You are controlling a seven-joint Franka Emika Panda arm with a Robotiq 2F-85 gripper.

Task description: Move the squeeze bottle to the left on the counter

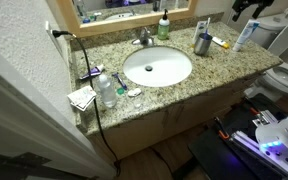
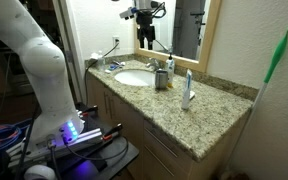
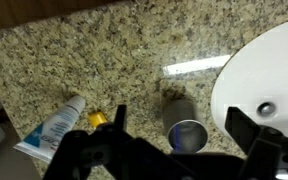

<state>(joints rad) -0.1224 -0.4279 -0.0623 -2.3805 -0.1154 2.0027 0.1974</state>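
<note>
The squeeze bottle (image 1: 244,37) is slim and white with blue markings. It stands on the speckled granite counter (image 1: 224,62) beside the metal cup (image 1: 202,43), on the side away from the sink. It also shows in an exterior view (image 2: 187,90) and in the wrist view (image 3: 54,128). My gripper (image 1: 246,8) hangs high above the counter, open and empty, also seen in an exterior view (image 2: 144,28). In the wrist view the open fingers (image 3: 179,120) frame the metal cup (image 3: 187,130), with the squeeze bottle off to the left of them.
The white oval sink (image 1: 156,67) sits mid-counter with a faucet (image 1: 143,38) and a green pump soap bottle (image 1: 163,27) behind it. A clear water bottle (image 1: 106,90) and small toiletries stand at the far end. A small yellow item (image 3: 97,119) lies beside the squeeze bottle. A toilet (image 1: 284,78) stands past the counter.
</note>
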